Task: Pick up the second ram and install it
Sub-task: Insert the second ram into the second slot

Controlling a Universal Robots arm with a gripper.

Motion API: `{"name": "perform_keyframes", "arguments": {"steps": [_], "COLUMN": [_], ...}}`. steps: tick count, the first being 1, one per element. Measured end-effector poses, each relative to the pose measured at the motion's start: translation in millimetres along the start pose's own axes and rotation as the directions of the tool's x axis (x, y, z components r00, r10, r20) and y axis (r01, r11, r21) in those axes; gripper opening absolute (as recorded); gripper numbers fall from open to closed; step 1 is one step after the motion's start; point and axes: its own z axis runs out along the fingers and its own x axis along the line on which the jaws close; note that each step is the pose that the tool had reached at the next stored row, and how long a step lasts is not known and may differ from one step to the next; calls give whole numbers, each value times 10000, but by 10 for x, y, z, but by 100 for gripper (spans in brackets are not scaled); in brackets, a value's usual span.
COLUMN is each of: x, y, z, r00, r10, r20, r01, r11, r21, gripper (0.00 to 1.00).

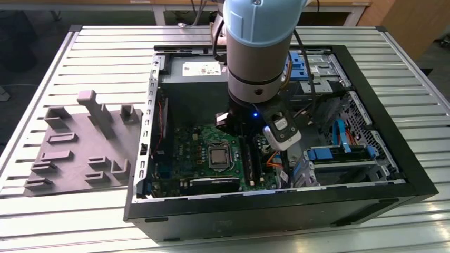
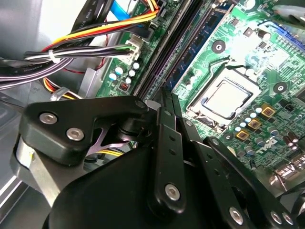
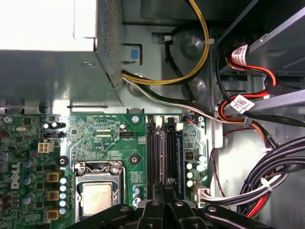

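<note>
My gripper [image 2: 167, 93] hangs low inside the open computer case [image 1: 393, 197], just over the green board [image 2: 238, 52]. Its two thin fingers stand pressed together, shut, with their tips over the long black memory slots [image 3: 163, 148] beside the processor socket [image 3: 97, 195]. A flat stick with a row of black chips [image 2: 204, 38] sits in the slot closest to the socket; I cannot tell whether this is the second ram. Nothing sticks out from between the fingers. In the exterior view part of the gripper shows below the arm's wrist [image 1: 256, 84].
Bundles of coloured cables [image 3: 267, 181] run close beside the slots. The power supply box [image 3: 52, 52] sits at the case's far end and blue drive bays [image 1: 338, 153] on the exterior view's right. A grey plastic block with upright posts [image 1: 81, 142] lies on the slatted table, outside the case.
</note>
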Motion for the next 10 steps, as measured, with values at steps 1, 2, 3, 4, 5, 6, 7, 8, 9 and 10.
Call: {"name": "perform_keyframes", "arguments": {"steps": [1,2,3,4,5,6,7,8,9,10], "x": [0,1,1,1,1,2,2,2,2,2], "y": [0,0,0,0,0,0,0,-1,-1,-1], "z": [0,0,0,1,5,7,7,8,8,8], "r00": [10000,10000,10000,10000,10000,10000,10000,10000,10000,10000], "r10": [8,13,18,23,28,35,41,43,44,45], "r20": [1,1,1,1,3,3,3,4,4,4], "r01": [-8,-13,-18,-23,-28,-35,-41,-43,-44,-45], "r11": [10000,10000,10000,10000,10000,10000,10000,10000,10000,10000], "r21": [1,2,3,4,2,3,4,6,5,5], "gripper": [11,11,11,11,11,11,11,11,11,11]}}
